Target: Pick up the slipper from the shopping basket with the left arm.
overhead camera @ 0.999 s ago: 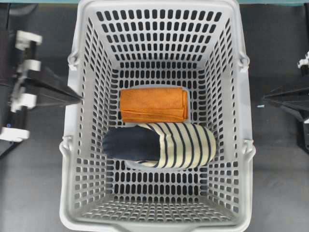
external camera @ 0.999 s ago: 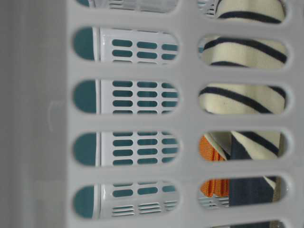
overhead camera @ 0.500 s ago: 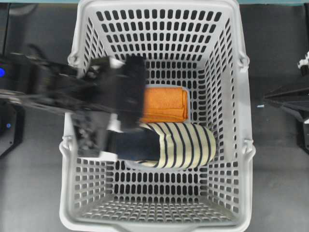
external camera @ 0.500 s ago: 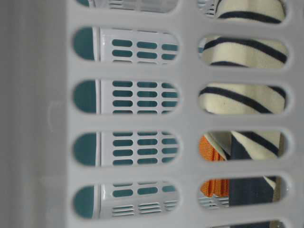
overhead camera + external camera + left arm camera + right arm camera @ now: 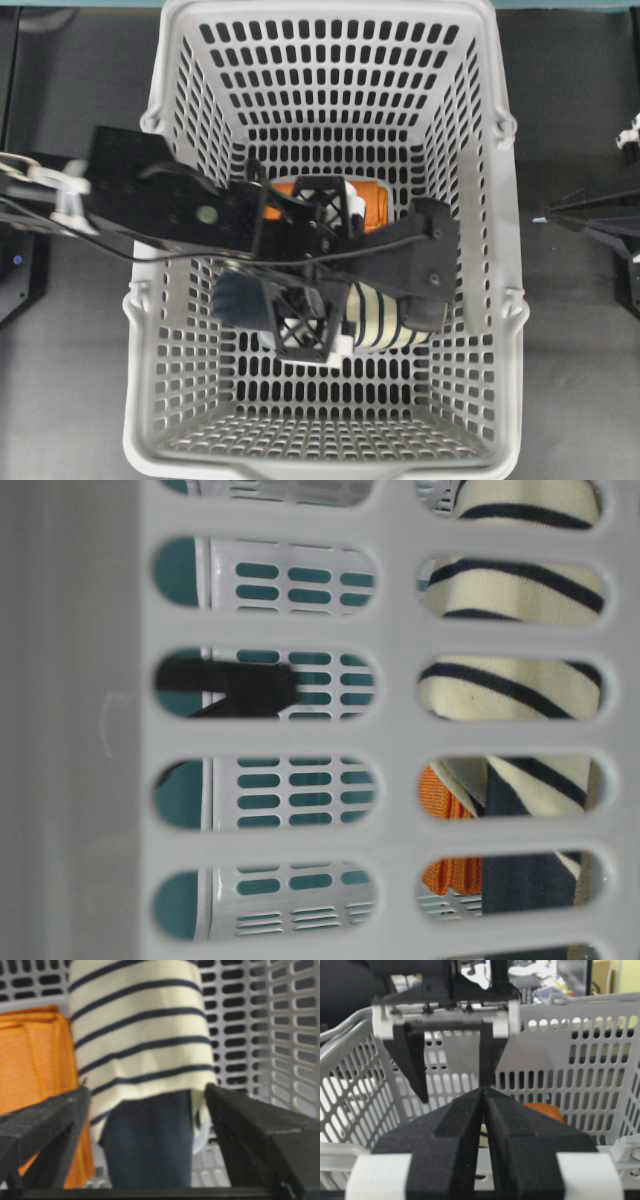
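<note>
Left claw (image 5: 312, 270) gapes wide and empty, straddling the slipper (image 5: 145, 1055) inside the shopping basket (image 5: 500, 250) – fingers (image 5: 250, 1125) flanking its navy heel opening, poised to pinch

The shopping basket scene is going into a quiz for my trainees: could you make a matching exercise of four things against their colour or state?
Things:
1. slipper
2. folded cloth
3. left gripper
4. right gripper

Descriptions:
A. plain orange
B. jaws shut together, outside the shopping basket
C. cream with navy stripes
D. jaws spread wide, one on each side of the slipper

Pairs: 1-C, 2-A, 3-D, 4-B
</note>
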Available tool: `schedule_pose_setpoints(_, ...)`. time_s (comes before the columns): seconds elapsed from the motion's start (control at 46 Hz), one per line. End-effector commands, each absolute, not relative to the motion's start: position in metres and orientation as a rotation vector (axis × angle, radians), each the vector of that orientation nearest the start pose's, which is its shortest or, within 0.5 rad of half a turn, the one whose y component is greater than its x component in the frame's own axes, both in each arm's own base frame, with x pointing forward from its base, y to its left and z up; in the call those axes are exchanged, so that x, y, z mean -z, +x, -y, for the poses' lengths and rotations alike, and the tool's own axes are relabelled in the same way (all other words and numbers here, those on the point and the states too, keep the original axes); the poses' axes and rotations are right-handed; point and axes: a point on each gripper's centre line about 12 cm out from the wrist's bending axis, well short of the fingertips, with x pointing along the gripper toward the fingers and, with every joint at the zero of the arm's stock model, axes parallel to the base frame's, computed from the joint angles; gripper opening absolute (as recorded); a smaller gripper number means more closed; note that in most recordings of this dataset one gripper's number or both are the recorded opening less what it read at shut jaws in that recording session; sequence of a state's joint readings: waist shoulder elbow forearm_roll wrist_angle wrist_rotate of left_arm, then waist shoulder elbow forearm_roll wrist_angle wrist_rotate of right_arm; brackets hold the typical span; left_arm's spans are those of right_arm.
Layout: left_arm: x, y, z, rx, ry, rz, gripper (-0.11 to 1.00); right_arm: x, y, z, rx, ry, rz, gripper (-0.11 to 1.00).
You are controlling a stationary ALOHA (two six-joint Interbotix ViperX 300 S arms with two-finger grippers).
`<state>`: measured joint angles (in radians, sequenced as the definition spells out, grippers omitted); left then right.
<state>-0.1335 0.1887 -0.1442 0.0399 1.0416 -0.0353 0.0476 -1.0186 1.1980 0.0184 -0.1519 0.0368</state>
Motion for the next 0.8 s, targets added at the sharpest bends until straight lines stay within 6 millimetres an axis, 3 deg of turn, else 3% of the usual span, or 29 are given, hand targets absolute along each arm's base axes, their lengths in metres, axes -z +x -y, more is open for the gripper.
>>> schedule_pose_setpoints(0.0,-0.289,0.471,0.060,0.079,0.079,-1.082,0.91,-0.281,0.190,-0.010,-0.053,0.060,-0.022,0.00)
schedule_pose_setpoints(0.261,-0.254,0.486,0.063,0.065,0.054,-1.103,0.91,-0.277,0.189,-0.010,-0.052,0.060,-0.032,0.00)
schedule_pose_setpoints(0.478,-0.226,0.483,0.062,0.061,0.048,-1.127,0.91,-0.276,0.189,-0.010,-0.052,0.060,-0.032,0.00)
schedule_pose_setpoints(0.782,-0.213,0.481,0.060,0.061,0.046,-1.101,0.91,-0.270,0.188,-0.010,-0.051,0.107,-0.049,0.00)
